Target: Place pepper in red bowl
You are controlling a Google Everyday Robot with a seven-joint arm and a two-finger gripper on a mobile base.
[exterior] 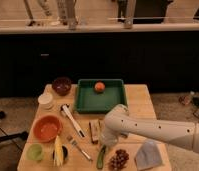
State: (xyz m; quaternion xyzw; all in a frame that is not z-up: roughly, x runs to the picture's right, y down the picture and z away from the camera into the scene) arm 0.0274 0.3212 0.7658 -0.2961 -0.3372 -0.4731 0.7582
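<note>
Pre-grasp. My end effector (106, 142) hangs just over the far end of the pepper (101, 157) near the worktop (139, 102) front edge; spread or pressed together, I cannot tell. The pepper's long axis runs front-to-back. The red bowl (43, 132), empty, sits well apart at view-left; the green tray (112, 98) holds an orange fruit (99, 86).

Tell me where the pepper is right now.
In the camera view, the pepper lies near the front edge of the table, between the fork and the grapes. The gripper hangs just above its far end.
</note>
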